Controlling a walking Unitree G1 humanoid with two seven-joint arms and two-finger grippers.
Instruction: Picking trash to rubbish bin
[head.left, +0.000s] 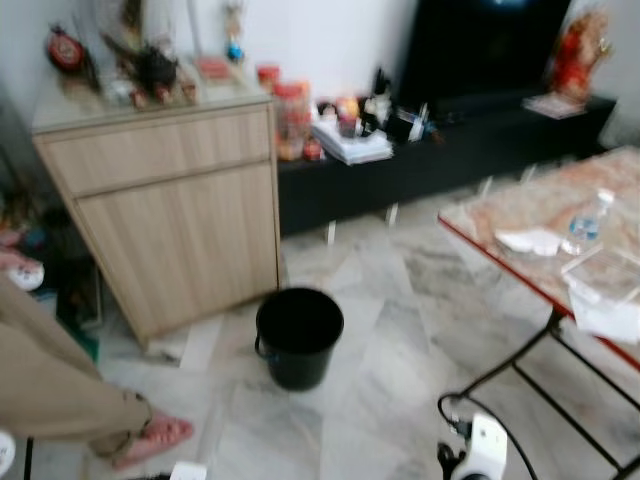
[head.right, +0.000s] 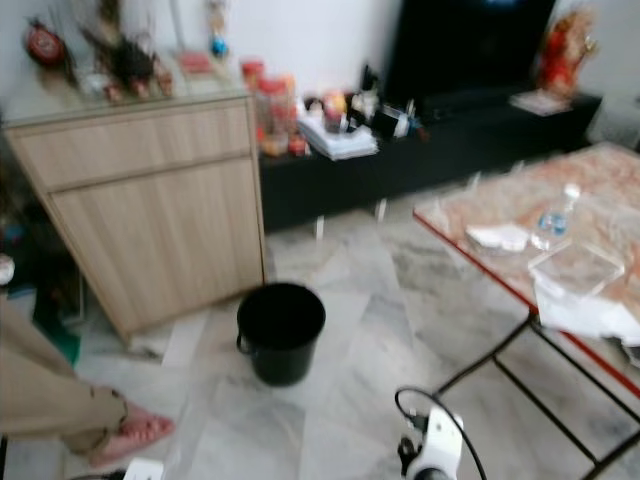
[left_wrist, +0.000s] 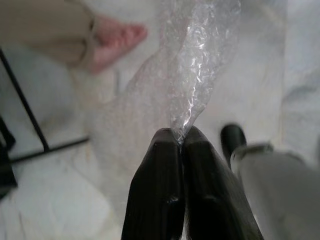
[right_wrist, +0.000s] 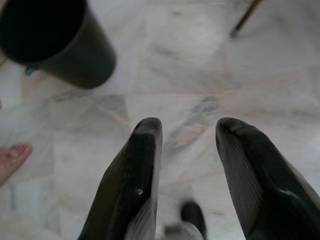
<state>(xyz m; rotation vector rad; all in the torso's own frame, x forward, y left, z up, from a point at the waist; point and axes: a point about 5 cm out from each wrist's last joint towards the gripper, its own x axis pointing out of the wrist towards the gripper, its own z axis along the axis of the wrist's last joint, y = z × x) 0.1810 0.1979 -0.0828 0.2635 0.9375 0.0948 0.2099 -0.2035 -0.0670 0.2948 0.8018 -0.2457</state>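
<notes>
The left gripper (left_wrist: 181, 137) is pinched tight on a strip of clear plastic (left_wrist: 192, 75), which sticks out from between the fingertips and runs lengthwise straight on from the fingers, away from the wrist, widening as it goes. Behind it in the left wrist view lie pale marble floor (left_wrist: 260, 90) and a person's bare foot (left_wrist: 116, 40) below a beige trouser leg.

The right gripper (right_wrist: 187, 130) hangs over the floor with its fingers spread and nothing between them; its wrist view catches the black bin (right_wrist: 55, 40) off to one side.

The head views show the bin (head.left: 298, 335) upright on the floor, mouth up, in front of a wooden cabinet (head.left: 170, 215), with a table (head.left: 520, 215) to the right carrying a bottle (head.left: 588, 222) and papers. The foot (head.left: 152, 437) stands left of the bin.
</notes>
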